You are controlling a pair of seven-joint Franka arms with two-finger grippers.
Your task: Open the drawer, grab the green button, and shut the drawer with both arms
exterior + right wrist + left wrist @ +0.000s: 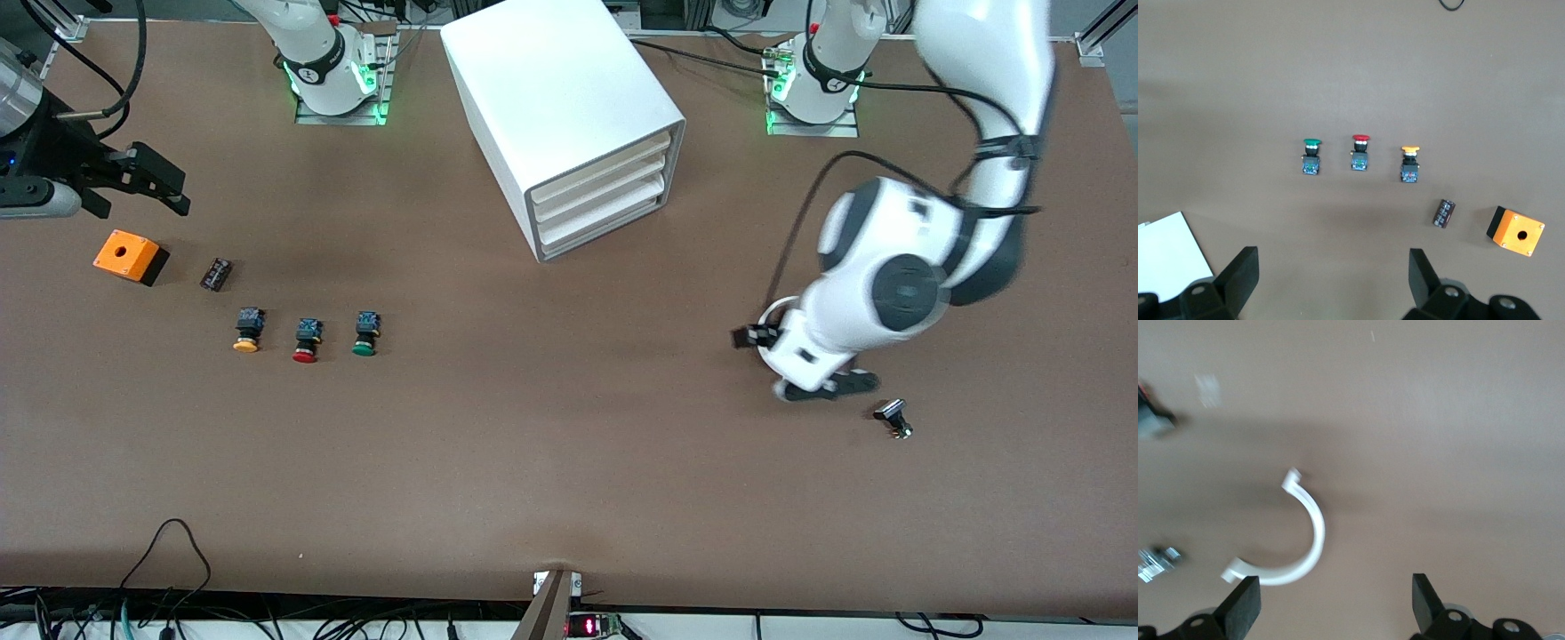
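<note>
The white cabinet (pixel 569 107) stands between the two arm bases, and its cream drawer fronts (pixel 605 200) are all shut. The green button (pixel 365 333) lies on the open table beside a red-capped one (pixel 306 340) and a yellow-capped one (pixel 248 330), toward the right arm's end. It also shows in the right wrist view (pixel 1311 157). My right gripper (pixel 151 182) hangs open and empty high over that end (pixel 1331 280). My left gripper (pixel 827 389) is open and empty over the left arm's end (pixel 1336 603), next to a white half ring (pixel 1301 540).
An orange box (pixel 129 256) with a hole and a small black part (pixel 215 274) lie near the buttons. The white half ring (pixel 773 311) and a small black and metal part (pixel 893 418) lie by the left gripper. Cables run along the table's edge nearest the camera.
</note>
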